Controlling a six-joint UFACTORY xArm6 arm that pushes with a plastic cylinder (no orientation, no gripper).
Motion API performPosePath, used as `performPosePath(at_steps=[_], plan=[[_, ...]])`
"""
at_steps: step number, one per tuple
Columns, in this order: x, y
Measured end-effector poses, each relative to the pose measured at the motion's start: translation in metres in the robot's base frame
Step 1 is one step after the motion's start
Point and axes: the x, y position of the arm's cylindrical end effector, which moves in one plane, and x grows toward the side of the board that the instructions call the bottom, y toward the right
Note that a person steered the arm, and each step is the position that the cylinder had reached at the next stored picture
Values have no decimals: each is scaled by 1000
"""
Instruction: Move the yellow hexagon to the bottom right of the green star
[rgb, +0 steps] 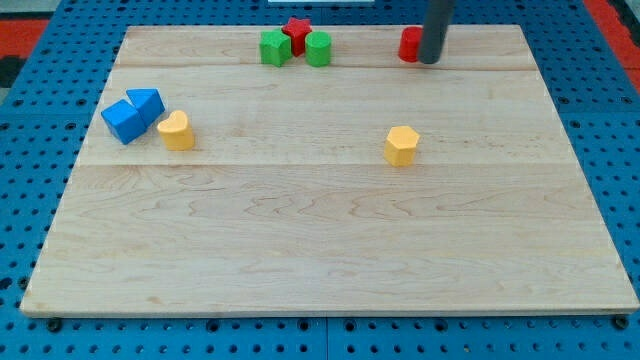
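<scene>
Yellow hexagon (401, 145) is sitting on the wooden board (320, 250) at the view's right of centre, you see, well apart from the green blocks (276, 48) at the view's top. My tip (429, 61) is resting just beside a red block (409, 44), far above the hexagon. You are seeing no jaws, only a rod.

My tip (430, 60) touches a red block (409, 44), far above the yellow hexagon (401, 145).
</scene>
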Motion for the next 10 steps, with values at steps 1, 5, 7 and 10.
performPosePath(at_steps=[1, 5, 7, 10], plan=[[-29, 47], [-3, -86], [83, 48], [141, -113]])
